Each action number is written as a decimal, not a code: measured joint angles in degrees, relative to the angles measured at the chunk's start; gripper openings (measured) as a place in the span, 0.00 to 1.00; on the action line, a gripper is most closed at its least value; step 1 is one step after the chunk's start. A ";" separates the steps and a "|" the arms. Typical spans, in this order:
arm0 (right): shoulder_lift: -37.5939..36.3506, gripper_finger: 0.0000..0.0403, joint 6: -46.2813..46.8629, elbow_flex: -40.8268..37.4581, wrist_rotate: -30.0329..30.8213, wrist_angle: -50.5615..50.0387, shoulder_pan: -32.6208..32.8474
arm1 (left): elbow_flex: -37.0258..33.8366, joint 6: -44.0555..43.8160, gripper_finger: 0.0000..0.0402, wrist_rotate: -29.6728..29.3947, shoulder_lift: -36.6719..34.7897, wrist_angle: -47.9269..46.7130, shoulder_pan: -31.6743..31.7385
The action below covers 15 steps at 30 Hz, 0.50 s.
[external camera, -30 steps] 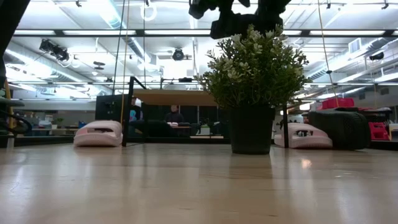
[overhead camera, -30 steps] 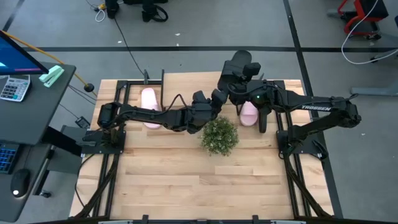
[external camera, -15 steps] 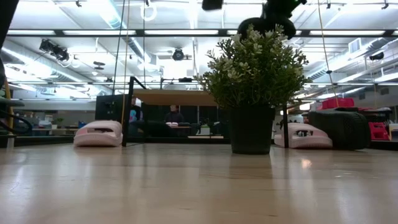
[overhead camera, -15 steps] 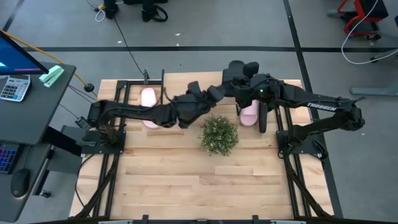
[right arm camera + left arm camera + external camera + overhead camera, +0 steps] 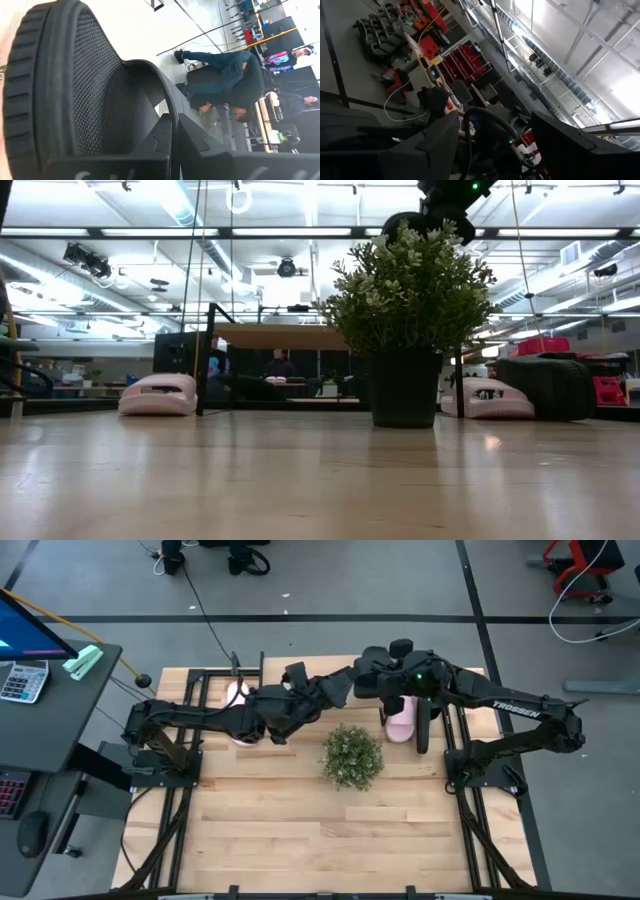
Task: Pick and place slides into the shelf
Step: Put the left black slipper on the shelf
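Slides lie split across the upper table, a pink slide (image 5: 237, 700) upper left and its mate (image 5: 402, 723) upper right, while the right gripper (image 5: 172, 145) pinches a black slide (image 5: 60, 85), seemingly carrying it toward the shelf (image 5: 278, 337); the left gripper is partly open.

Robotics lab / open industrial workspace.
Grey concrete floor (image 5: 330, 580) with black tape lines and loose cables, exposed ceiling with strip lights (image 5: 180, 200), red storage bins (image 5: 465, 57), a side desk with monitor (image 5: 25, 625) and calculator (image 5: 20, 680), a seated person (image 5: 230, 75) at workstations behind the slatted wooden table (image 5: 300, 840).
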 joint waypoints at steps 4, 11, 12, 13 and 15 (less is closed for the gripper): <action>0.41 0.03 1.59 0.00 -1.90 -0.01 -0.30 | 0.00 0.00 0.61 1.15 0.00 -0.54 0.00; 0.39 0.03 6.16 -0.02 -6.47 -0.21 -1.40 | -0.02 0.07 0.59 1.38 0.00 -2.59 0.00; 0.46 0.03 6.25 -0.15 -6.79 -0.10 -1.46 | -0.02 0.08 0.59 1.38 0.00 -2.64 0.00; 0.49 0.03 6.43 -0.26 -7.02 -0.50 -1.49 | -0.02 0.08 0.59 1.40 0.00 -2.70 0.00; 0.85 0.03 6.55 -0.28 -7.74 -2.11 -1.70 | -0.02 0.22 0.59 1.51 0.00 -2.72 0.00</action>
